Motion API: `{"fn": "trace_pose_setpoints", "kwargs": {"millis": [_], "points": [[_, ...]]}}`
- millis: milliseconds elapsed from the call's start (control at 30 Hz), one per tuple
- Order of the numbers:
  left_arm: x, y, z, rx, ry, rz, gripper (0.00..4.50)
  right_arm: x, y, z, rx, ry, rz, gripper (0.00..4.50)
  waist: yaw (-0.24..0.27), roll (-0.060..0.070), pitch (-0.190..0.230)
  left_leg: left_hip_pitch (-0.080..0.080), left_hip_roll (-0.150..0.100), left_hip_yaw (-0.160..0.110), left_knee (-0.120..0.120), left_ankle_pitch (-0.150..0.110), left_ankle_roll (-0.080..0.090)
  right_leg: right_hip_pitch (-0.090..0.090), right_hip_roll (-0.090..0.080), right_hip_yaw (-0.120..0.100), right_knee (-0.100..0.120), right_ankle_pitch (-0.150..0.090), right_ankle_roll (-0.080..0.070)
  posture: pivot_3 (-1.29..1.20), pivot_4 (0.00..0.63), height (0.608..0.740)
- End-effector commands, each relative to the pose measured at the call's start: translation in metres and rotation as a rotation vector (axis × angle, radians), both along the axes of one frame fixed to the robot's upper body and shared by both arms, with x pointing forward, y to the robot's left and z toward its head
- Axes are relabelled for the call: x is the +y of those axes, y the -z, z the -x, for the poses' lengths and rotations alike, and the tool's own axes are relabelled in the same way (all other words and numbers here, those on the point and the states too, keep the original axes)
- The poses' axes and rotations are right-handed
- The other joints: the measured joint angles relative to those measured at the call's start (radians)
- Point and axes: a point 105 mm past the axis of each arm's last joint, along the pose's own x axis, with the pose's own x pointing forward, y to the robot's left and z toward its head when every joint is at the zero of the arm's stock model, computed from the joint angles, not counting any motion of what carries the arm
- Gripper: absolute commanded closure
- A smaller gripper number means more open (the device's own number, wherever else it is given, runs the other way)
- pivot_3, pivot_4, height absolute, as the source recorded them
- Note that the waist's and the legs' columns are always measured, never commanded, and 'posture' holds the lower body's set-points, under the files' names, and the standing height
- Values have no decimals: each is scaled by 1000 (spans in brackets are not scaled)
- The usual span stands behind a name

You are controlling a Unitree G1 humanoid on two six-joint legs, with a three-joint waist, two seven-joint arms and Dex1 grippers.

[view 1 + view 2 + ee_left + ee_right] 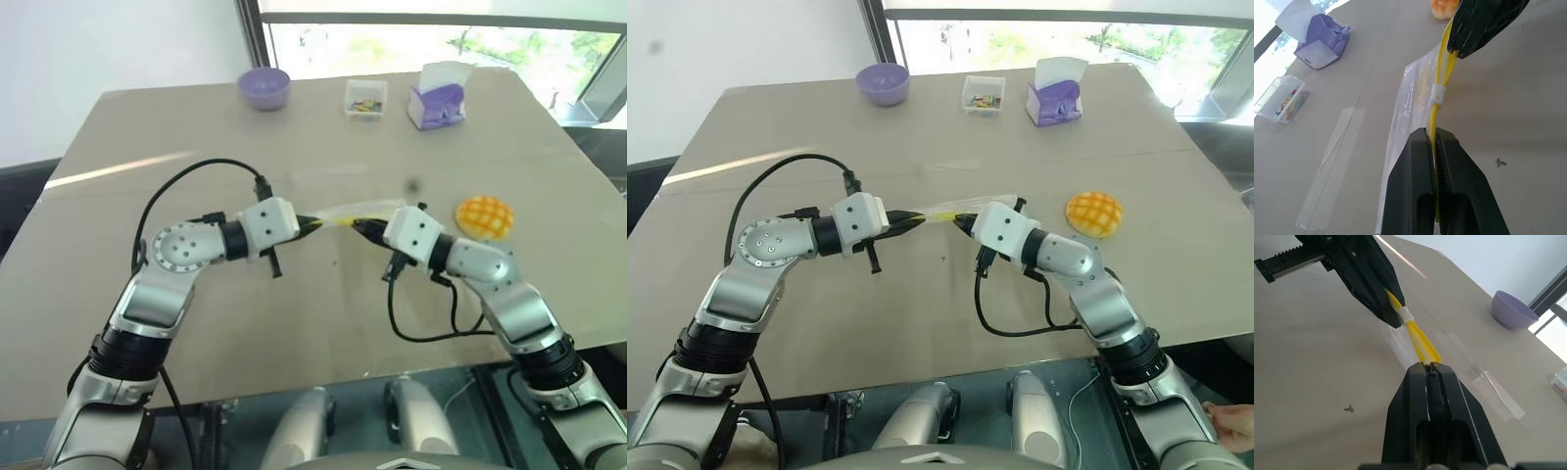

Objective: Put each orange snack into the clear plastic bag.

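Note:
The clear plastic bag [355, 209] hangs stretched between my two grippers just above the middle of the table, its yellow seal strip [1438, 93] along the upper edge. My left gripper [312, 225] is shut on one end of that strip, and my right gripper [361, 228] is shut on it partway along, fingertips facing each other a short way apart. A white slider [1407, 313] sits on the strip close to the left gripper. The orange snack [484, 216], a domed bun with a grid pattern, lies on the table just right of my right gripper, untouched.
Along the far edge of the table stand a purple bowl [265, 87], a small clear box of colourful bits [365, 98] and a purple tissue box [438, 98]. A flat clear strip [1327, 166] lies on the table behind the bag. Black cables loop beside both arms.

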Motion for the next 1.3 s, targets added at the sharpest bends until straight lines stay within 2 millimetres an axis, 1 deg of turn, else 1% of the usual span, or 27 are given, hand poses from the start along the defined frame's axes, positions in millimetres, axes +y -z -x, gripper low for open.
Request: {"fn": "trace_pose_setpoints", "kwargs": {"millis": [33,200,367,500,667,867,933,1100,1133,1167,1233,1300], "points": [[-5,-14,6,-79,30,-6,4500,5,-11,0,-39,-8,-30,4443,0,0,0,0,0,0,0,0,0,0,0,0,0,0,0,0,150,740],[-6,-9,8,-89,54,-42,4500,6,-7,-3,25,9,-69,4443,0,0,0,0,0,0,0,0,0,0,0,0,0,0,0,0,150,740],[-6,-3,11,-99,74,-83,4500,5,0,-3,174,29,-155,4443,0,0,0,0,0,0,0,0,0,0,0,0,0,0,0,0,150,740],[-6,3,12,-92,84,-90,4500,0,3,-6,274,66,-224,4443,0,0,0,0,0,0,0,-1,1,0,0,0,0,0,0,0,150,740],[-6,10,14,-72,96,-91,4500,-4,1,-11,397,112,-380,4443,-1,0,0,0,0,0,-1,-1,2,0,0,0,0,0,0,0,150,740],[-6,15,16,-46,102,-74,4500,1,-7,-5,495,71,-512,4443,-1,0,0,0,0,0,-1,-1,3,-1,0,0,0,0,0,0,150,740],[-6,15,16,-42,101,-69,4500,4,-9,-4,510,68,-532,4443,-2,0,0,0,0,0,-1,-2,3,-1,0,0,0,0,0,0,150,740],[-5,16,17,-34,108,-71,4500,9,-8,-6,523,79,-545,4443,-2,0,0,0,0,0,-1,-2,3,-1,0,0,0,0,0,0,150,740],[-5,16,17,-33,110,-70,4500,10,-5,-8,513,100,-523,4443,-2,0,0,0,0,0,-1,-2,3,-1,0,0,0,0,0,0,150,740],[-5,16,17,-33,110,-67,4500,10,-2,-11,494,123,-494,4443,-2,0,0,0,0,0,-1,-2,3,-1,0,0,0,0,0,0,150,740],[-5,15,16,-37,110,-57,4500,8,11,-24,406,216,-369,4443,-4,0,0,0,0,0,-1,-2,3,-1,0,0,0,0,0,0,150,740],[-5,14,16,-38,108,-47,4500,5,21,-31,343,265,-265,4443,-3,0,0,0,0,0,-1,-2,3,-1,0,0,1,0,0,0,150,740]]}}
